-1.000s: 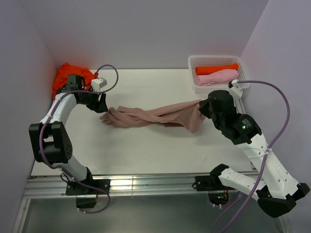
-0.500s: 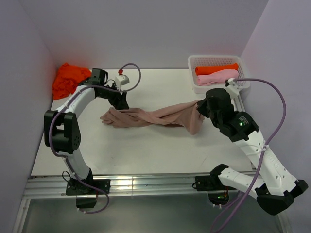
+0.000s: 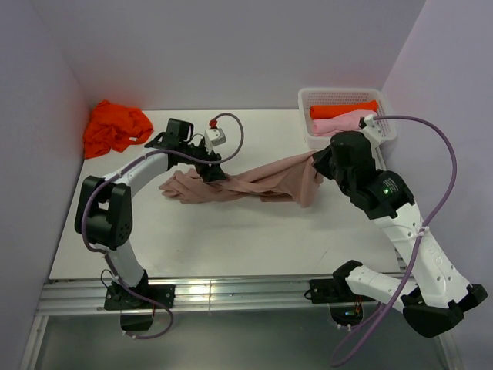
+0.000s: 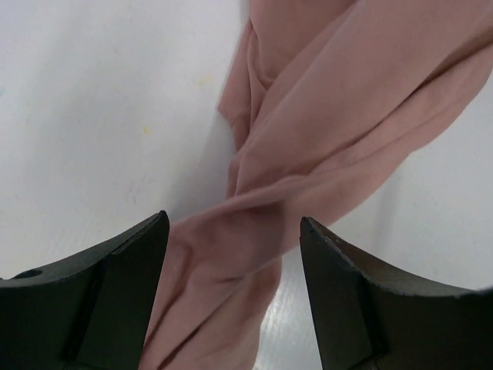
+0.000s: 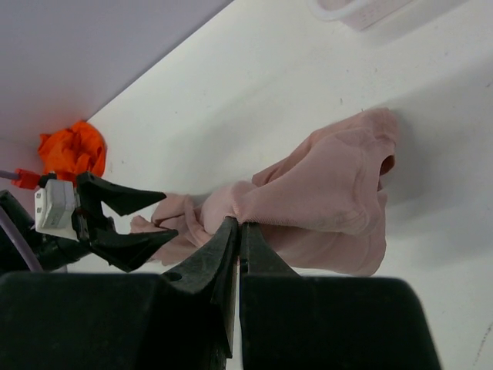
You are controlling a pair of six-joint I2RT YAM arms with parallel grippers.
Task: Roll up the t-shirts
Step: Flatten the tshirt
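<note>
Across the bench [image 3: 231, 247] the pinkish-brown t-shirt [image 3: 254, 183] lies twisted, right gripper [image 5: 239, 225] jaws clenched on its three o'clock end, left gripper [image 4: 233, 231] jaws released above its nine o'clock half, where they'd best pinch one hem corner, not the bunch.

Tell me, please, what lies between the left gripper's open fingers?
The twisted dusty pinkish-brown cloth t-shirt runs between the left gripper's black fingers; the left wrist view shows it.

A robot test lab; plain lilac walls [image 3: 231, 54] stand behind the left claw [image 3: 212, 173]; a white table [image 3: 231, 231] lies under it.
</note>
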